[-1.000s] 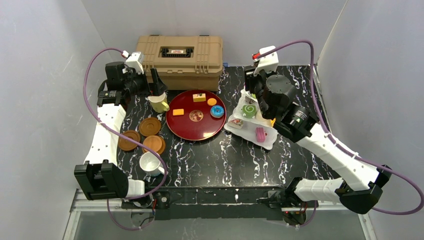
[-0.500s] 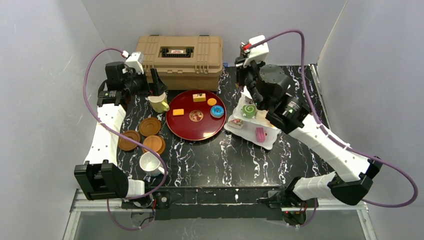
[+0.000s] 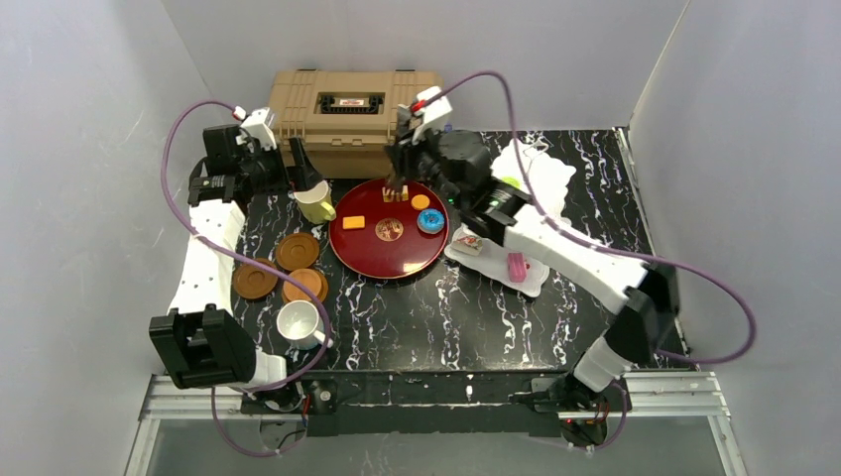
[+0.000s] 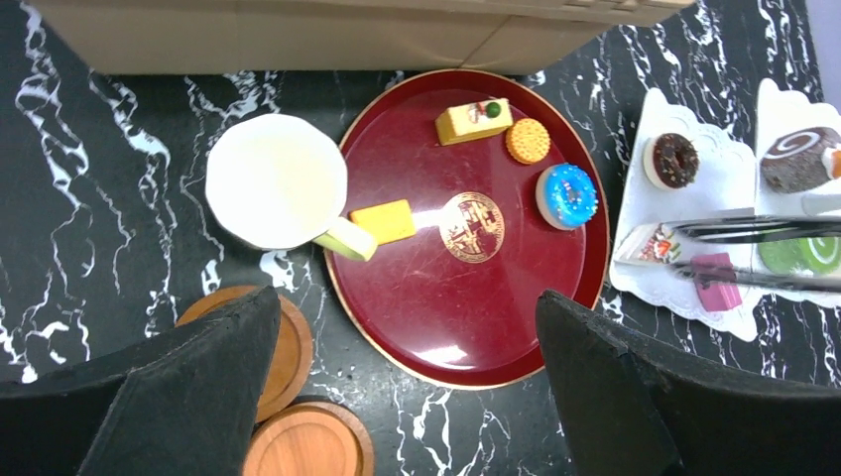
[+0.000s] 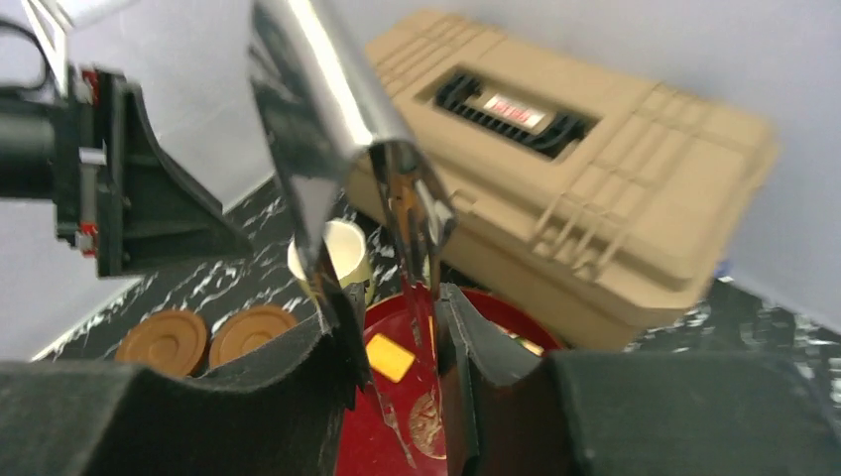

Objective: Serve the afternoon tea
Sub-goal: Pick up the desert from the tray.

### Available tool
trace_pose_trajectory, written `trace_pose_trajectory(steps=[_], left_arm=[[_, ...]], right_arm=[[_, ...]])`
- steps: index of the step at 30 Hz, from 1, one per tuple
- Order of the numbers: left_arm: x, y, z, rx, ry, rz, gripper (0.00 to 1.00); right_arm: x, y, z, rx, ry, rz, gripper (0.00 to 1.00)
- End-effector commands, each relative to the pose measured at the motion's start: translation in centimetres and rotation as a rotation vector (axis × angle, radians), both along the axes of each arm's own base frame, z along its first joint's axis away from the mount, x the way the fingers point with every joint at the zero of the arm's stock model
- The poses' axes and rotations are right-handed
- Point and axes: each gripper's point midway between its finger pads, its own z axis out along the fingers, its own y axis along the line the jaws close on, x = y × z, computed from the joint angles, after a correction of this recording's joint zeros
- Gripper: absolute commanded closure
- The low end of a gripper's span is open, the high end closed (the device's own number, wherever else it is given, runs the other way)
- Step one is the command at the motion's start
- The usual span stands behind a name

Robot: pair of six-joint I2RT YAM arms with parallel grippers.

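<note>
Several toy cakes sit on the dark-red tray point(image 3: 387, 260): a yellow slice point(image 3: 395, 193), an orange biscuit point(image 3: 420, 201), a blue doughnut point(image 3: 430, 220) and an orange slab point(image 3: 353, 222). More cakes lie on the white stand point(image 3: 496, 260), including a pink one point(image 3: 516, 266). My right gripper point(image 3: 402, 183) is above the tray's back edge, shut on metal tongs point(image 5: 327, 119) that point down at the tray. My left gripper point(image 3: 302, 171) is open and empty above the pale-yellow mug point(image 3: 317, 203). The white mug point(image 3: 298, 322) and three brown saucers point(image 3: 297, 251) stand at front left.
The tan case point(image 3: 357, 109) stands behind the tray. In the left wrist view, two thin metal prongs point(image 4: 754, 230) cross the stand, beside a chocolate doughnut point(image 4: 674, 159) and a brown swirl cake point(image 4: 798, 159). The left gripper point(image 4: 407, 377) frames the tray's near rim.
My right arm has swung left with the tongs, from over the white stand to over the back of the red tray. The left gripper has shifted slightly left.
</note>
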Motion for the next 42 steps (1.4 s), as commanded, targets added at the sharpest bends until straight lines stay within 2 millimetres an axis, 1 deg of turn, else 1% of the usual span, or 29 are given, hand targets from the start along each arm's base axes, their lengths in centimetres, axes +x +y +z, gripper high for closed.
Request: trace_pose_trajectory(steps=[1,5,8,14,18,20,23,29,34,42], left_arm=[[0.0,1.1,1.0,-0.003,-0.003,0.019,0.01],[0.2,1.4,1.2,-0.005,-0.007,0.027,0.01],[0.3,1.6,1.1,-0.011,-0.005,0.03,0.01],[0.6,1.9,1.3,-0.013,-0.012,0.032,0.01],[0.7,2.3,1.4,-0.018,-0.012,0.037,0.01],[0.7,2.6,1.2,-0.023,-0.008,0.04,0.01],[0.7,2.8,1.0,-0.029,-0.004,0.043,0.01],[0.7,3.0,0.9,-0.042,-0.005,0.043,0.01],[0.8,2.8,1.1,-0.051,-0.009,0.038,0.01],[0.9,3.1,1.1,-0.051,-0.01,0.045,0.01]], right_arm=[[0.0,5.6,-1.6,0.1,0.016,0.175,0.58],[0.8,8.8,-4.4,0.079,0.035,0.254,0.56],[1.8,10.5,-6.5,0.077,0.062,0.298,0.55],[3.7,12.6,-9.7,0.1,0.09,0.353,0.5],[5.0,13.6,-10.9,0.098,0.087,0.349,0.49],[5.4,14.0,-11.3,0.099,0.08,0.347,0.49],[6.0,14.6,-12.3,0.08,0.079,0.347,0.48],[6.7,15.0,-14.1,0.029,0.069,0.343,0.46],[7.4,14.9,-15.6,-0.014,0.054,0.32,0.45],[7.8,14.7,-16.9,-0.033,0.038,0.305,0.43]])
